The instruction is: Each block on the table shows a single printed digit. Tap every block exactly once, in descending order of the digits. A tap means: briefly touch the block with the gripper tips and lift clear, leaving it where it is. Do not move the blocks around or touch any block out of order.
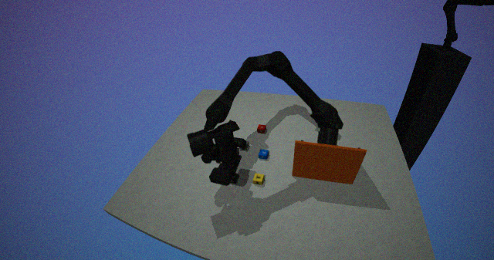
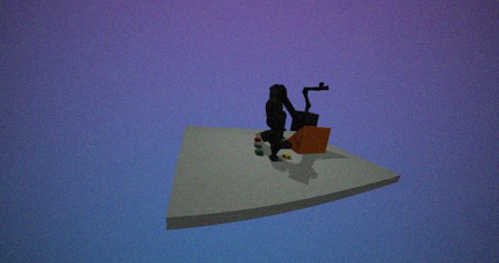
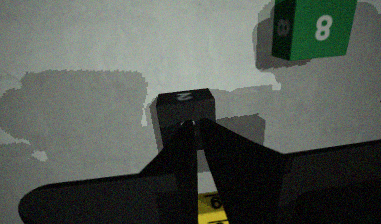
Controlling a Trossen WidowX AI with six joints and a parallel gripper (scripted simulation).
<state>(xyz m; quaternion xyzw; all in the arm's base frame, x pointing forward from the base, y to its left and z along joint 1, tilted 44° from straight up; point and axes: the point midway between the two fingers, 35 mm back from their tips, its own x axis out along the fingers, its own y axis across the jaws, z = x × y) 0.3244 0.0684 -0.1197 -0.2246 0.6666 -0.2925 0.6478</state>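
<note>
My gripper [image 2: 274,154] [image 3: 196,126] is shut, with its tips together low over the near part of the black block [image 3: 181,109]. The wrist view shows a 2 on its far face; whether the tips touch it I cannot tell. The green block [image 2: 259,152] [image 3: 322,27], marked 8, lies beyond to the right. The yellow block [image 1: 258,179] [image 2: 287,156] [image 3: 211,215] is partly hidden by the fingers; its digit looks like a 6 or 9. The blue block [image 1: 263,154], red block [image 1: 262,129] [image 2: 257,140] and grey block [image 2: 257,146] have no readable digits. In the top view the arm hides black and green.
An orange panel [image 1: 328,163] [image 2: 313,140] stands on the table [image 1: 162,210] [image 2: 218,185] in front of the arm's base, to the right of the blocks. A dark pedestal [image 1: 428,94] with another arm stands behind the table. Shadows of the arm fall across the blocks' area.
</note>
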